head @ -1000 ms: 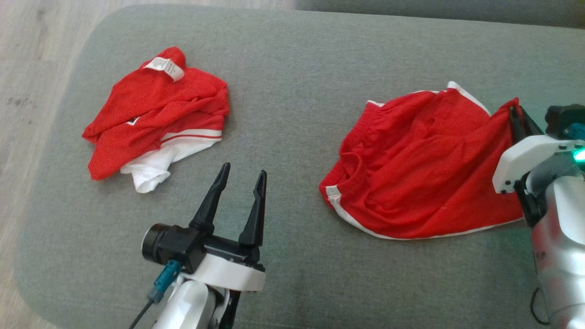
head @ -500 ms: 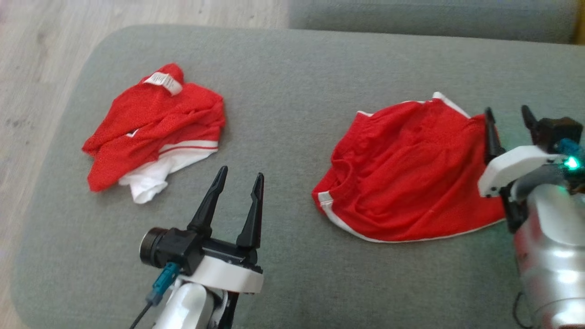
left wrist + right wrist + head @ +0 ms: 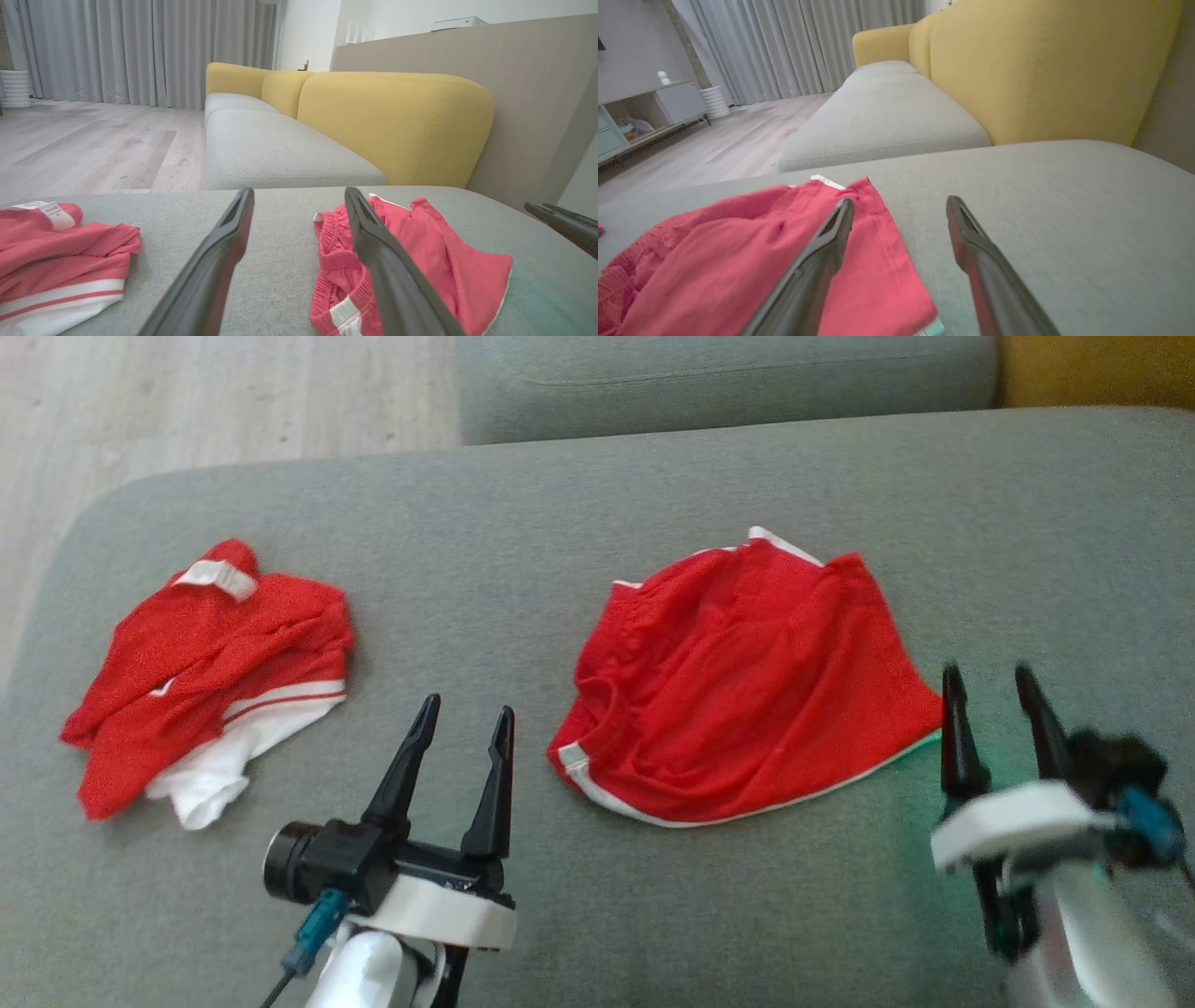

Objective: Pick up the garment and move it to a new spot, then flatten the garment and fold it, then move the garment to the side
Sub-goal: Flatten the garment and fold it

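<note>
The red shorts [image 3: 738, 681] lie crumpled on the grey cushion [image 3: 523, 551], right of its middle, with white trim along the near hem and at the far corner. The right end effector [image 3: 987, 669] hovers just beside their right corner, its fingers spread and holding nothing. In the right wrist view one finger crosses in front of the shorts' edge; whether it touches the cloth cannot be told. The left end effector [image 3: 469, 705] is released and empty too, above bare cushion between the shorts and a bunched red and white shirt [image 3: 205, 672]. The shirt lies well apart at the cushion's left end, a white label [image 3: 215, 579] on top. A yellow backrest [image 3: 397, 121] rises behind the cushion.
</note>
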Motion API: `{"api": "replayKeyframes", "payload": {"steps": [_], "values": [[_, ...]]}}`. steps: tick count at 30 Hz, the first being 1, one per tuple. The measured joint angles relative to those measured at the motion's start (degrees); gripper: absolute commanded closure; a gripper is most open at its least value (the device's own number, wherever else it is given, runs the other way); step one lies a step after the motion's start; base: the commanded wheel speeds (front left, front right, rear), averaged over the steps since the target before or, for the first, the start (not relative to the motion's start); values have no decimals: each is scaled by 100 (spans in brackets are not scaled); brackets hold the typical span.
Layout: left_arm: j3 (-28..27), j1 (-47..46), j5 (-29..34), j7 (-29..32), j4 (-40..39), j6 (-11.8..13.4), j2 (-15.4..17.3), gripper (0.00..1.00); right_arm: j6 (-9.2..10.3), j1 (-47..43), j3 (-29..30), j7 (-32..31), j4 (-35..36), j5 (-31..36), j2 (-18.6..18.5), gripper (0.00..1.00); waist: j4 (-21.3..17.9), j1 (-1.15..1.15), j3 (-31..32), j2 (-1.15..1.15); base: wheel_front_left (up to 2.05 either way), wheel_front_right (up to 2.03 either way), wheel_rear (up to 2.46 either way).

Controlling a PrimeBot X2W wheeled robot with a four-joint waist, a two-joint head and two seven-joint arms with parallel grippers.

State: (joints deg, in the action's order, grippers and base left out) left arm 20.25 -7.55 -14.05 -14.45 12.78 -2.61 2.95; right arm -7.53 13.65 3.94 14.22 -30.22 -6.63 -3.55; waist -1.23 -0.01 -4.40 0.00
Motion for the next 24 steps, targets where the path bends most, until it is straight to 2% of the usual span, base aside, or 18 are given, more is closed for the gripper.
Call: {"api": "replayKeyframes", "payload": {"steps": [7, 11, 16, 20, 24], "values": [[-22, -1, 114, 0, 205, -124, 1, 0, 0, -776, -244, 0, 244, -292, 98, 0, -312, 0, -16, 0, 0, 0, 0], [14, -22, 267, 0, 380, -230, 40, 0, 0, -730, -311, 0, 356, -355, 98, 0, -389, 1, -45, 0, 0, 0, 0], [542, -180, 499, 141, 1047, -433, 448, 0, 0, -716, -383, 0, 385, -355, 97, 0, -460, 1, -103, 0, 0, 0, 0], [1012, -619, 498, 386, 1321, -456, 750, 0, 0, -712, -466, 0, 415, -355, 98, 0, -511, 1, -180, 0, 0, 0, 0], [1417, -1080, 430, 491, 1492, -497, 916, 0, 0, -694, -493, 0, 415, -355, 98, 0, -561, 1, -309, 0, 0, 0, 0]]}}
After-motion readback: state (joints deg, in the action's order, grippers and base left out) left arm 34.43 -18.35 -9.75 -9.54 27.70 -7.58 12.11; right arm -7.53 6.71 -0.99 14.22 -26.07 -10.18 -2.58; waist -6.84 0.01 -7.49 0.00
